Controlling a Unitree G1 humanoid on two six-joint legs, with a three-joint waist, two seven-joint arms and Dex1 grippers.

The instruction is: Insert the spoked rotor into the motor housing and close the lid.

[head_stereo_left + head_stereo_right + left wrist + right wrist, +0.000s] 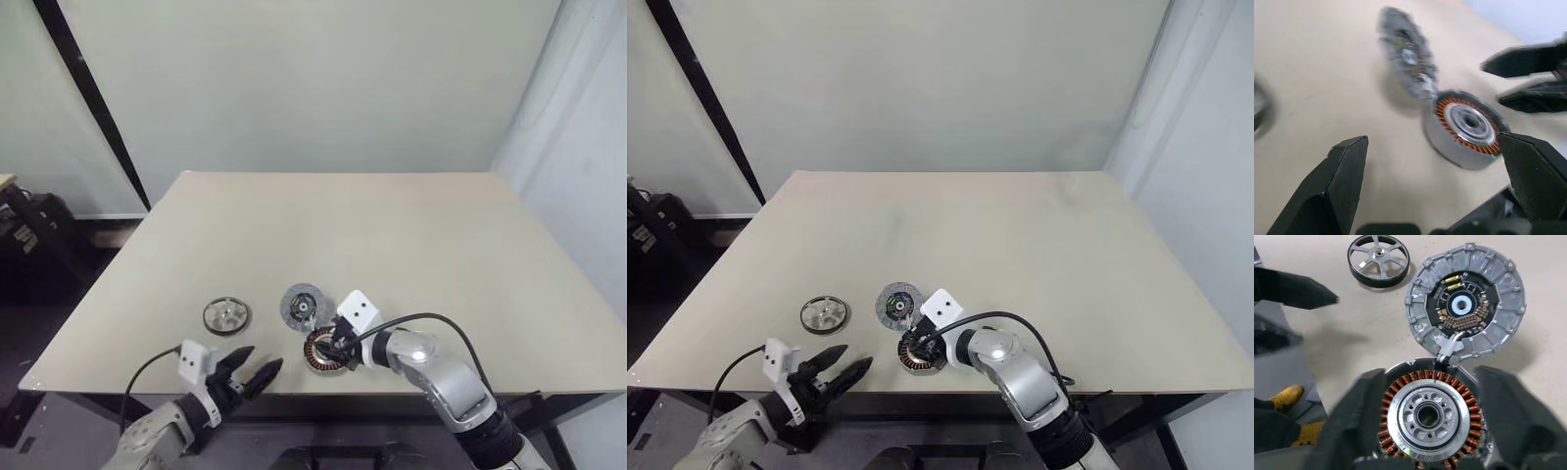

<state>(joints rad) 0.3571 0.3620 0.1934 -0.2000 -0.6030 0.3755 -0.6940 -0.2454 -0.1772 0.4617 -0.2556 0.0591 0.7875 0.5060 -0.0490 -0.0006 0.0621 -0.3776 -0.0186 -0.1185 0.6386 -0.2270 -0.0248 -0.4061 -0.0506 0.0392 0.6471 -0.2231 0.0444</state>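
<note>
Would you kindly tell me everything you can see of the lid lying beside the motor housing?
The lid is a round grey disc, metal by its look, with a notched rim. It lies tilted on the table, open, its inner face up: a dark ring with small gold and copper parts around a pale hub. A small grey tab joins its edge to the motor housing, which sits right against it. The spoked rotor lies apart from it. Neither hand touches it.

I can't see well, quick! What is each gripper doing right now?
Left gripper: open, holding nothing, near the table's front edge.
Right gripper: open, its fingers on either side of the motor housing, not clamped on it.
</note>
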